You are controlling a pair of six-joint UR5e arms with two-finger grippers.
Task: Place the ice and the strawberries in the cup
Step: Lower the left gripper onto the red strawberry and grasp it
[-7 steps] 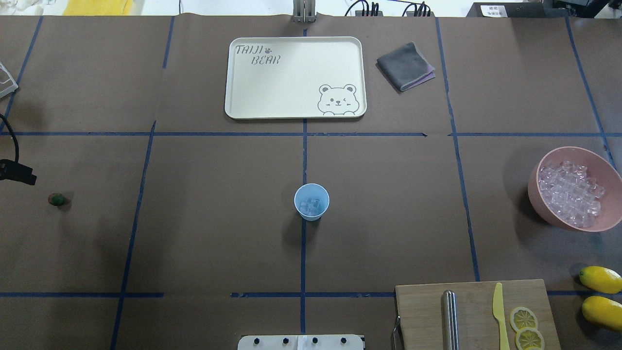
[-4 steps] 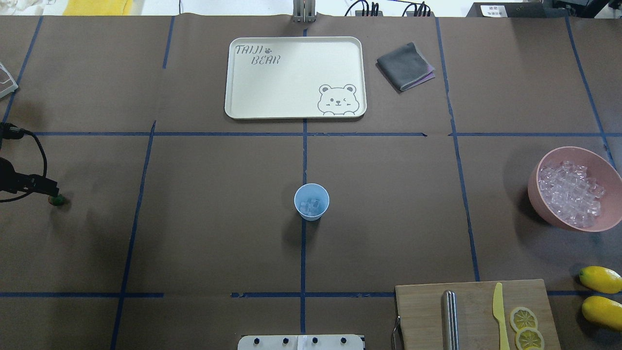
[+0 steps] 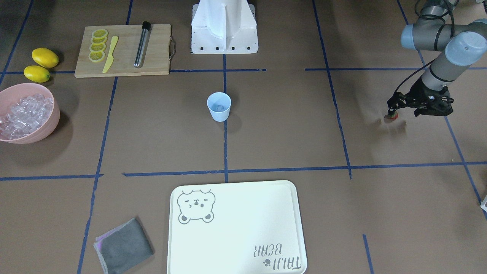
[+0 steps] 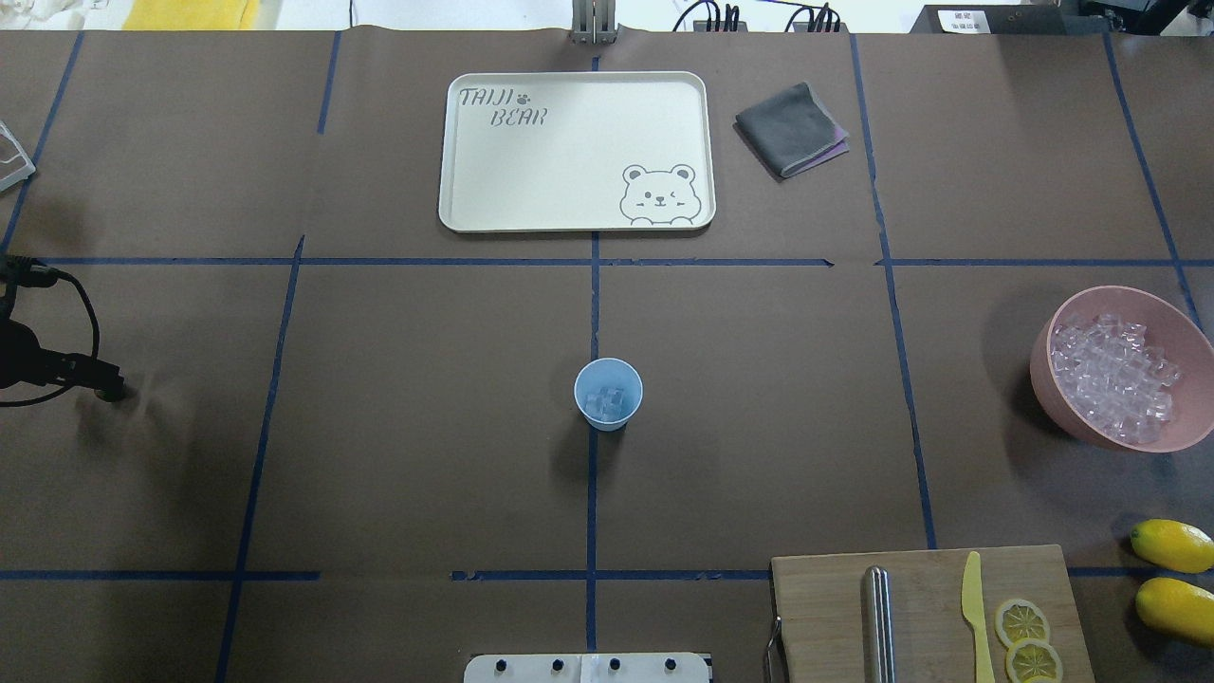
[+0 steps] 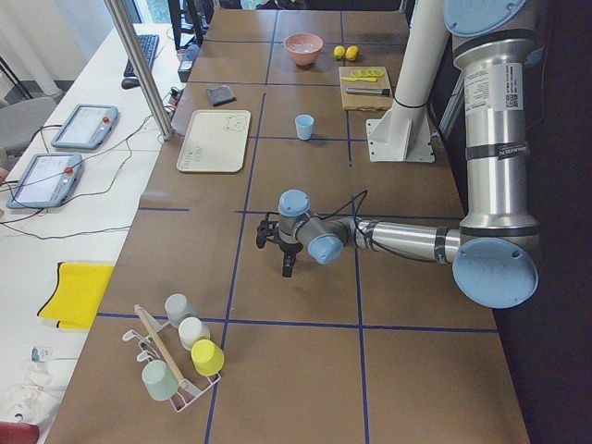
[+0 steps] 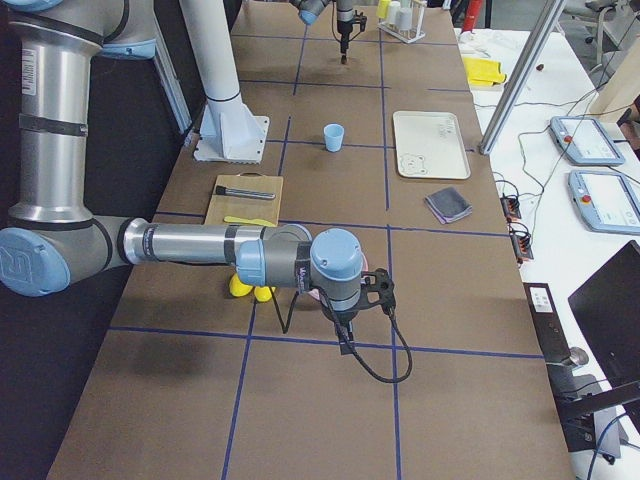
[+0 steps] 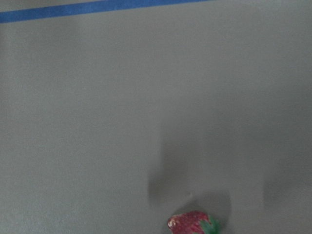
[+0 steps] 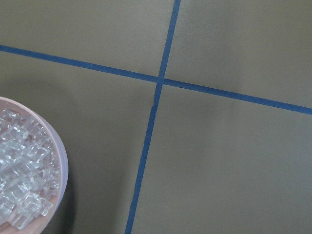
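Observation:
The pale blue cup (image 4: 608,394) stands upright at mid-table with a few ice cubes (image 4: 607,404) inside. More ice (image 4: 1114,379) fills the pink bowl (image 4: 1048,365) at the right. The small red strawberry (image 3: 391,117) lies on the table at my far left. My left gripper (image 3: 391,113) is right over the strawberry and hides it in the overhead view. Two separate finger shadows in the left wrist view above the strawberry (image 7: 192,223) point to open fingers. My right gripper (image 6: 346,343) hangs near the pink bowl. I cannot tell whether it is open or shut.
A cream bear tray (image 4: 455,142) and a grey cloth (image 4: 790,129) lie at the far side. At the near right are a cutting board (image 4: 825,607) with a knife, rod and lemon slices, and two lemons (image 4: 1172,544). A cup rack (image 5: 180,356) stands past my left arm.
My left gripper has come in from the left edge and dropped over the strawberry, which now is hidden in the overhead view. Cup, bowl and the rest have not moved.

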